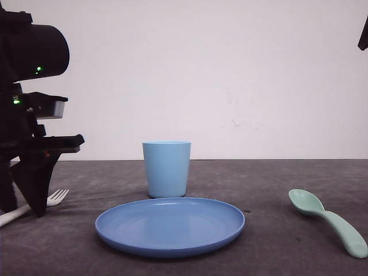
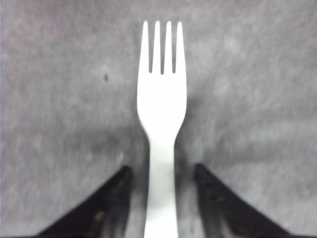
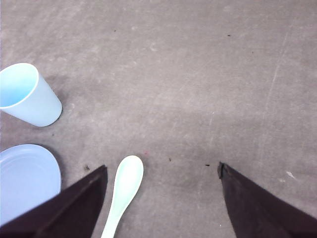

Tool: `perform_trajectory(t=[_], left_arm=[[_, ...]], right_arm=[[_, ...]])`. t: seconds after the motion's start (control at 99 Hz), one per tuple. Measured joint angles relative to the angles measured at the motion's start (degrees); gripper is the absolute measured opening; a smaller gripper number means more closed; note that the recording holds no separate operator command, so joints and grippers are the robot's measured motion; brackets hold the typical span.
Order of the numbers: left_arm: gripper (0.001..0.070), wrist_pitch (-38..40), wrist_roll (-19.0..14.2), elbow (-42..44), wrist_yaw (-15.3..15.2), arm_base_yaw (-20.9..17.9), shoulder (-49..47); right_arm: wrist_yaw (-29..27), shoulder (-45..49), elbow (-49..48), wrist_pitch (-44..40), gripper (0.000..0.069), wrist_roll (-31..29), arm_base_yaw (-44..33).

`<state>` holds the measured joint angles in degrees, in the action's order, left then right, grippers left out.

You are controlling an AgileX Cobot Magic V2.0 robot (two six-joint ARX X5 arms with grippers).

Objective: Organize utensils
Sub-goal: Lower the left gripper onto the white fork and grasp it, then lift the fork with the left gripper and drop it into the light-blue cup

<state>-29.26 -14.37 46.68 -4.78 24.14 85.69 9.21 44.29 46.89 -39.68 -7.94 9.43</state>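
Note:
The white fork point(image 2: 162, 104) lies flat on the grey table, tines pointing away from my left gripper point(image 2: 162, 167). That gripper is open and low over it, with one finger on each side of the handle and a narrow gap at both sides. In the front view the fork point(image 1: 56, 198) sticks out beside the left gripper point(image 1: 33, 201) at the far left. The mint-green spoon point(image 1: 328, 221) lies at the front right. My right gripper point(image 3: 162, 166) hangs open above the table, and the spoon point(image 3: 126, 184) lies just inside one of its fingers point(image 3: 79, 203), untouched.
A light blue cup point(image 1: 167, 168) stands upright in the middle of the table, with a round blue plate point(image 1: 170, 225) in front of it. Both sit between the fork and the spoon. The cup point(image 3: 27, 96) and plate point(image 3: 25, 181) appear beside the spoon.

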Motion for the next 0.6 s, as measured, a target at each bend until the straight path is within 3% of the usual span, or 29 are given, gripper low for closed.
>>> perform_trajectory(t=[0.182, 0.475, 0.596], left_arm=[[0.0046, 0.68, 0.00, 0.09, 0.24, 0.24, 0.15], [0.0044, 0.50, 0.00, 1.73, 0.09, 0.11, -0.61], [0.0044, 4.90, -0.02, 3.52, 0.00, 0.11, -6.10]], right_arm=[[0.02, 0.00, 0.00, 0.00, 0.0450, 0.02, 0.00], [0.02, 0.00, 0.00, 0.00, 0.0450, 0.00, 0.00], [-0.02, 0.00, 0.00, 0.00, 0.0450, 0.00, 0.00]])
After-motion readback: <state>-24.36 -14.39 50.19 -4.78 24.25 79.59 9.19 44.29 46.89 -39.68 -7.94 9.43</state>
